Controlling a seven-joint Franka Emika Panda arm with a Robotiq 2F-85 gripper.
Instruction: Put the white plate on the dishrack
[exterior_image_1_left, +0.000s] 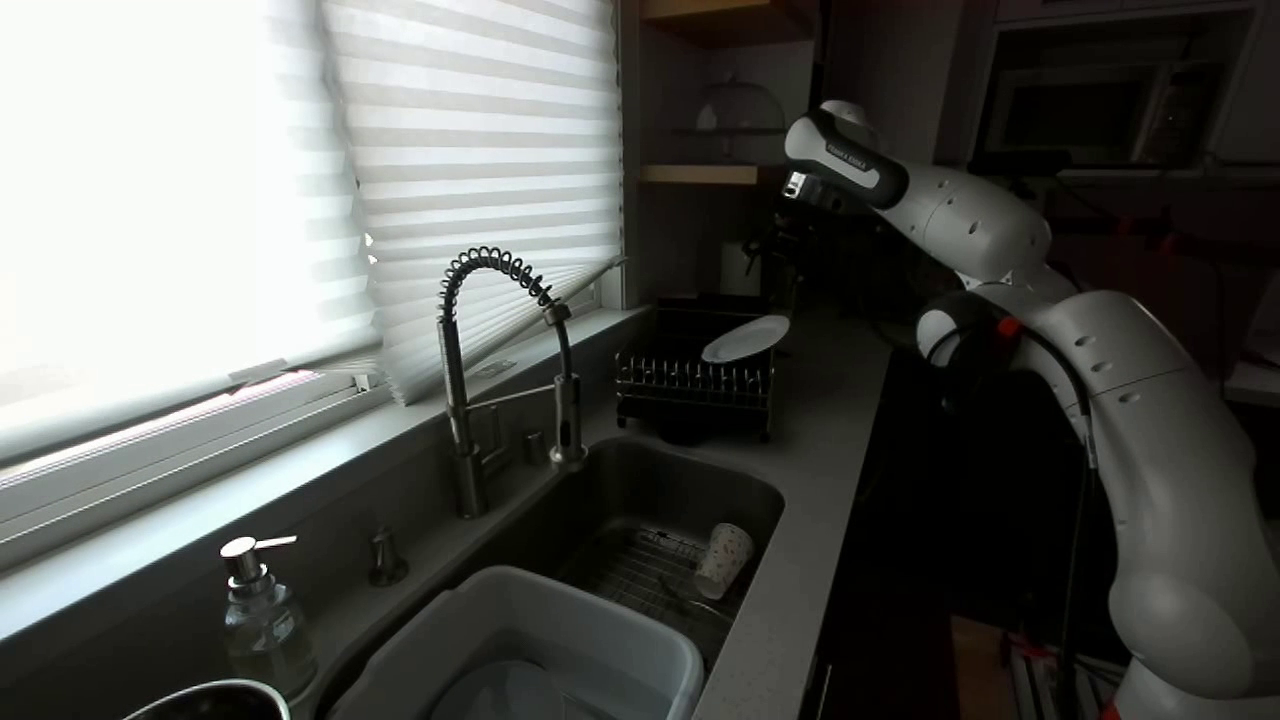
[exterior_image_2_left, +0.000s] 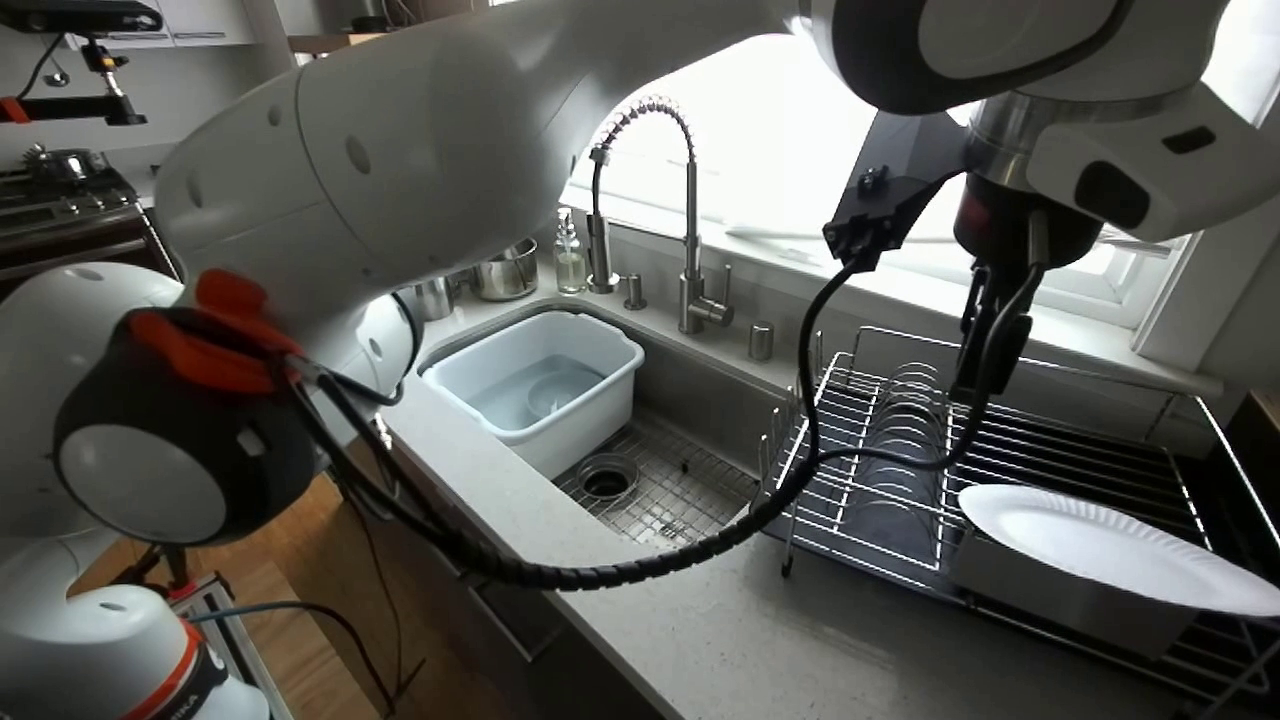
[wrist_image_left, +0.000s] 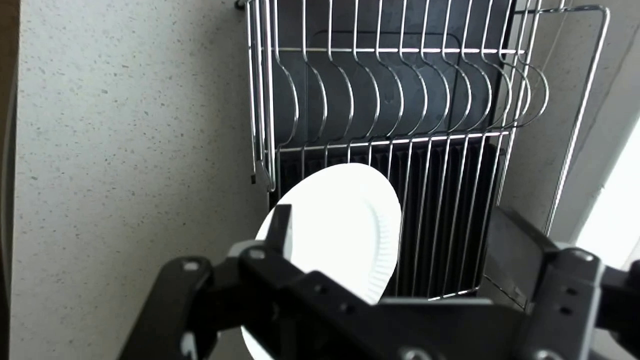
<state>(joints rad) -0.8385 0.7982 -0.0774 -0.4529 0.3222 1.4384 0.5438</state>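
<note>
Above the rack (wrist_image_left: 440, 138), the gripper (wrist_image_left: 402, 224) hangs empty, jaws spread wide, while the plate (wrist_image_left: 345, 215) lies tilted across the rack's edge, so placing seems finished and backing clear should follow.

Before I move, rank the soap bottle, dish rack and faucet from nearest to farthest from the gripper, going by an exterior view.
1. Dish rack: nearest, below the gripper.
2. Faucet: next, at the back edge of the sink.
3. Soap bottle: farthest, beyond the faucet along that same side.
</note>
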